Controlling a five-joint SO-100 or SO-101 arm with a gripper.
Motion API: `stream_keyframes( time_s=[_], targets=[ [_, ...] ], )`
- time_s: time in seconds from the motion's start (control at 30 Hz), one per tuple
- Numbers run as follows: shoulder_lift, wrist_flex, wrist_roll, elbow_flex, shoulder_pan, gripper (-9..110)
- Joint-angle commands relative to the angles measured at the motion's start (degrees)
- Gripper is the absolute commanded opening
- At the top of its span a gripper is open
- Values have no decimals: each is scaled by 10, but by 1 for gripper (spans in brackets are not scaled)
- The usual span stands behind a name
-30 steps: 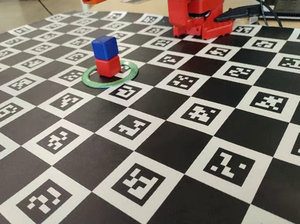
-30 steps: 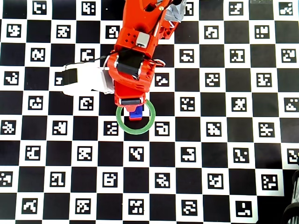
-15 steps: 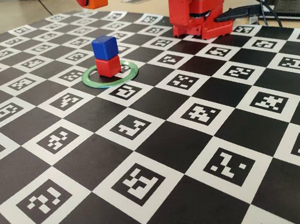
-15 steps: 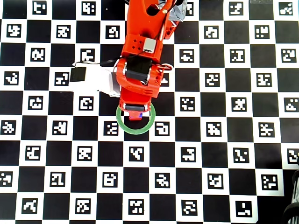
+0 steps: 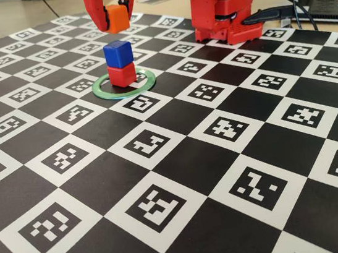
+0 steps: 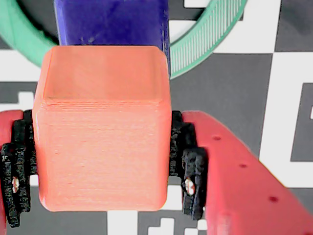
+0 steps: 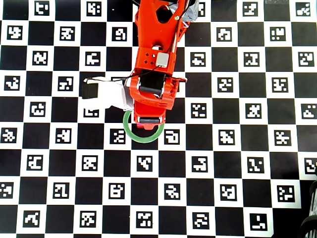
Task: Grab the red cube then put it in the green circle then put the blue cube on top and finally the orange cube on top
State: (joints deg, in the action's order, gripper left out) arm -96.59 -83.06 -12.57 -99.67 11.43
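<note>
1. Since the earlier frames, the claw (image 5: 114,16) has been lowered in the fixed view: one second ago only its tip and the orange cube (image 5: 117,18) showed at the top edge, and now both red fingers (image 5: 94,8) are seen in the upper left of the frame, closed on the orange cube.
2. In the fixed view the orange cube is held in the air above and slightly behind the blue cube (image 5: 117,53), with a clear gap between them.
3. The blue cube is stacked on the red cube (image 5: 122,74), which stands inside the green circle (image 5: 106,91) on the checkerboard desk (image 5: 225,175), left of centre in the upper part of the frame.
4. The red arm base (image 5: 221,4) is seen at the upper right.
5. In the wrist view the orange cube (image 6: 102,127) fills the centre left, gripped on both sides by the black pads (image 6: 188,169) of the claw (image 6: 100,161).
6. The blue cube (image 6: 112,22) is seen at the top edge beyond it, with arcs of the green circle (image 6: 210,41) at the upper left and upper right.
7. In the overhead view the arm (image 7: 156,54) reaches down from the top centre, and its wrist covers the stack.
8. Only the lower arc of the green circle (image 7: 143,139) is shown, left of centre.
</note>
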Motion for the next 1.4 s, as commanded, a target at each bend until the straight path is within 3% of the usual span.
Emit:
stream_keyframes(
  time_s=[0.0, 1.37],
  targets=[
    [-12, 11, -15, 4, 5, 9],
    [-5, 61, -58, -43, 28, 9]
  ],
)
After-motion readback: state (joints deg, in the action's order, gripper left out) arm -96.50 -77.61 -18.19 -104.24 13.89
